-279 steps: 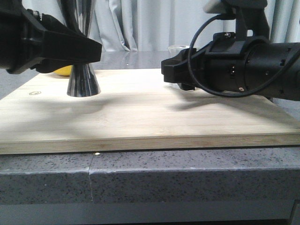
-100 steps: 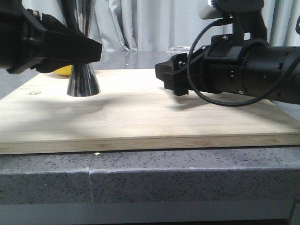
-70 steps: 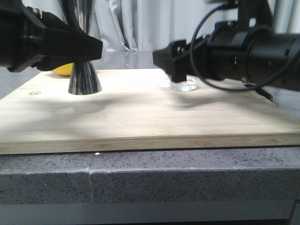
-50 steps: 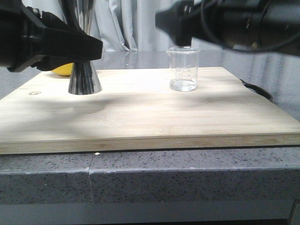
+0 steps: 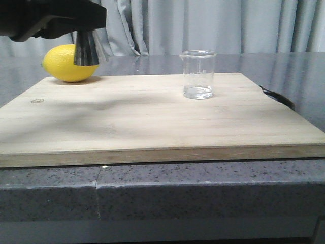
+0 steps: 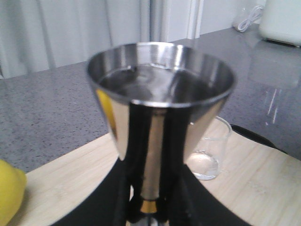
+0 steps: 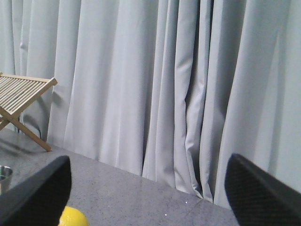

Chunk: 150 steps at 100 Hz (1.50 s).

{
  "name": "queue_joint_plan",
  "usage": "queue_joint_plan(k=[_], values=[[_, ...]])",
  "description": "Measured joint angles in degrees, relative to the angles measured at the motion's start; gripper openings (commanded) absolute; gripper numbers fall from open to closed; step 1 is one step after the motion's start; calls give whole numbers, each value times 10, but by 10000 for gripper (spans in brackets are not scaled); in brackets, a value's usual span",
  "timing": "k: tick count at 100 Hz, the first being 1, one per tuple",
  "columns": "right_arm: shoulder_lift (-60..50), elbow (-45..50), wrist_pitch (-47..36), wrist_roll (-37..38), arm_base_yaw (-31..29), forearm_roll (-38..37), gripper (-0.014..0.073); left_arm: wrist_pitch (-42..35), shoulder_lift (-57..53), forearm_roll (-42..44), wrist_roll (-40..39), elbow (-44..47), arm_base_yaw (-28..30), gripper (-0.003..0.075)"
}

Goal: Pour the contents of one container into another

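Grey speckled counter [image 5: 213,190] carrying a pale wooden board [image 5: 152,122]. At the board's far left corner lies a lemon [image 5: 63,63]; toward the right side stands the clear glass beaker [image 5: 198,74], upright, free of both arms, with only a thin film of liquid at its base. The left gripper [image 5: 84,23] holds the steel jigger [image 6: 160,113] raised clear of the board, in front of the lemon; the wrist view shows the jaws pinching it at the gold-tinted waist, the cup upright and liquid lying in its bowl. The right gripper [image 7: 146,188] is out of the front view, its jaws spread wide and holding nothing, facing the curtain [image 7: 155,84].

Risks, as judged: the jigger is filled close to the rim, so any tilt or jolt of the left arm would spill liquid onto the board; a pinch on the narrow, polished waist may let the jigger pivot between the jaws.
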Motion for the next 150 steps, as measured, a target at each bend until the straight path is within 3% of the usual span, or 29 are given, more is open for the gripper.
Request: queue_joint_plan(k=[53, 77, 150], values=[[-20, 0, 0, 0, 53, -4, 599, -21, 65, 10, 0, -7, 28, -19], [-20, 0, 0, 0, 54, -4, 599, -74, 99, 11, 0, -9, 28, -19], [-20, 0, 0, 0, 54, -4, 599, -103, 140, 12, 12, -9, 28, -19]])
